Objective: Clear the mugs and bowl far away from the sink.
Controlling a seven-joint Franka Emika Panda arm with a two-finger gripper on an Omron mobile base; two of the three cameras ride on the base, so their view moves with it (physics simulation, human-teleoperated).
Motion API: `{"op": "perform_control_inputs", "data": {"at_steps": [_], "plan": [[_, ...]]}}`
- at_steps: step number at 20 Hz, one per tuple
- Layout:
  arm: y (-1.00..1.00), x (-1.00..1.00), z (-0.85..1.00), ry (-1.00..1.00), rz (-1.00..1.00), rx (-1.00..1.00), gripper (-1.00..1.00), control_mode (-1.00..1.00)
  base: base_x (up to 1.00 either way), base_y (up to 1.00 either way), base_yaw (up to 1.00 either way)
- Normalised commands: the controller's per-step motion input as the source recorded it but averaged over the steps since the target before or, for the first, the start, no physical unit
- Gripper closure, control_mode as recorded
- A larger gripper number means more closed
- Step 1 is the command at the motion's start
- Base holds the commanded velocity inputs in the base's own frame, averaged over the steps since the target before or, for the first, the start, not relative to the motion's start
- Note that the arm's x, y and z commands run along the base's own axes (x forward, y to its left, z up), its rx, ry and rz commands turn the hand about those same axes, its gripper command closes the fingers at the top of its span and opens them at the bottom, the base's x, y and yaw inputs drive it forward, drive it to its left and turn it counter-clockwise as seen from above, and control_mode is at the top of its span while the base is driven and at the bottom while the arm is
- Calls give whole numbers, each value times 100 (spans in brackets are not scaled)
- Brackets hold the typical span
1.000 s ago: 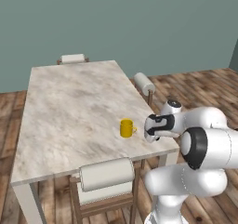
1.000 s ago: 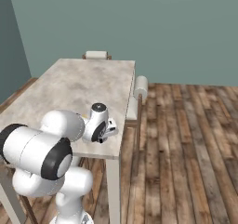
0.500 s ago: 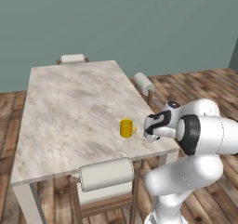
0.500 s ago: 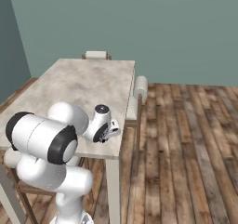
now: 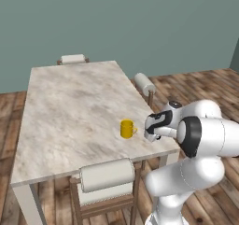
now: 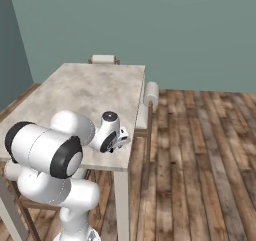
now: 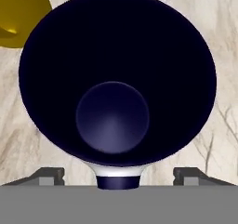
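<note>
A small yellow handled mug (image 5: 126, 129) stood near the marble tabletop's (image 5: 70, 112) right front edge. Just beside it, a pale mug with a dark interior (image 7: 118, 81) sat directly beneath the white arm's jaws, which stood spread wide either side of it.

Both base views look forward and down over the marble table (image 5: 70, 107) from 7 and 5 o'clock; the hand view peers closely into a dark-lined mug (image 7: 116, 79).

Yellow mug (image 5: 126, 128) — marbled beige table (image 5: 70, 107).
</note>
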Motion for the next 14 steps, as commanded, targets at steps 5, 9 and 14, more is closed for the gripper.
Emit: {"op": "perform_control_inputs", "data": {"at_steps": [5,9,14], "plan": [[0,0,18,0,0,1,-100,-100,0,0,0],[0,0,40,2,-1,3,-100,-100,0,0,0],[0,0,30,6,0,4,-100,-100,0,0,0]]}}
